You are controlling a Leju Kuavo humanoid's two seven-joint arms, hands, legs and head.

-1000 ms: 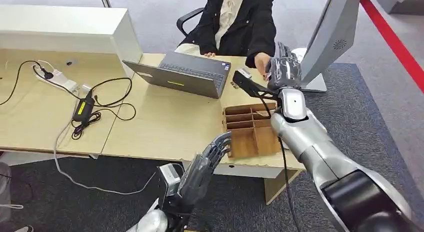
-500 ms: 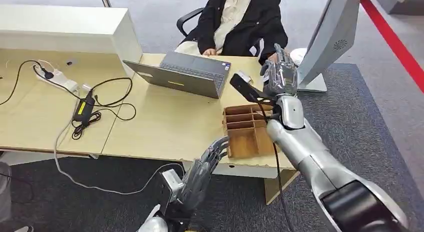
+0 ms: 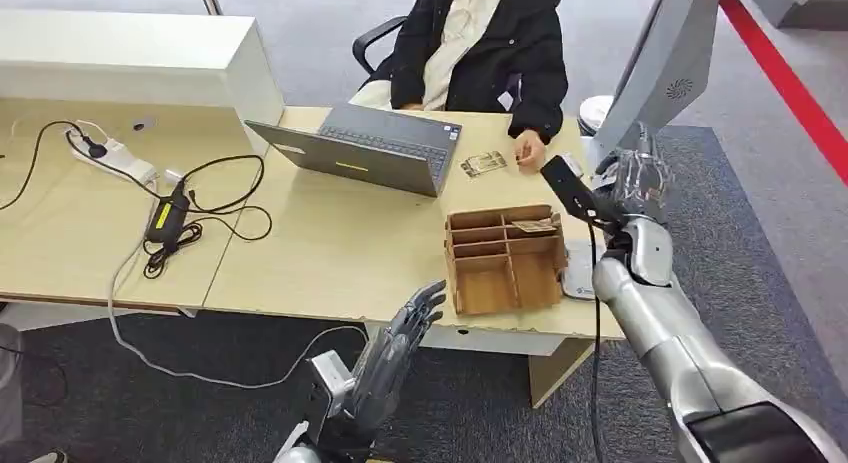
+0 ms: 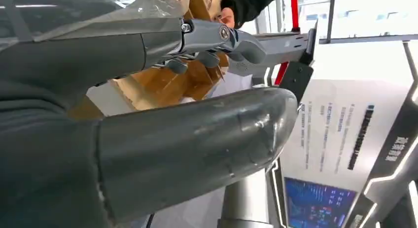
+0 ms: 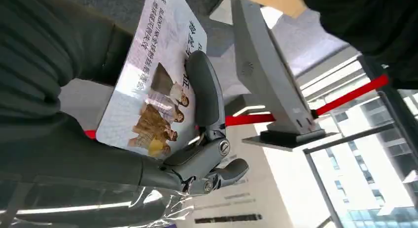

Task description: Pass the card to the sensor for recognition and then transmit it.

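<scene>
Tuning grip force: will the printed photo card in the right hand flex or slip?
The white printed photo card is held flat and unbent in the right hand, so it is probably stiff and light. Its face looks glossy, so it may slip. A thin edge probably makes regrasping hard.

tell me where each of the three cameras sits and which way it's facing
Head view: high on the body, looking forward and down at the desk; both arms show.
Left wrist view: behind the left hand, facing the wooden organizer.
Right wrist view: behind the right hand, facing the card it holds.
Shared: the head and left wrist views both show the organizer and the seated person.
</scene>
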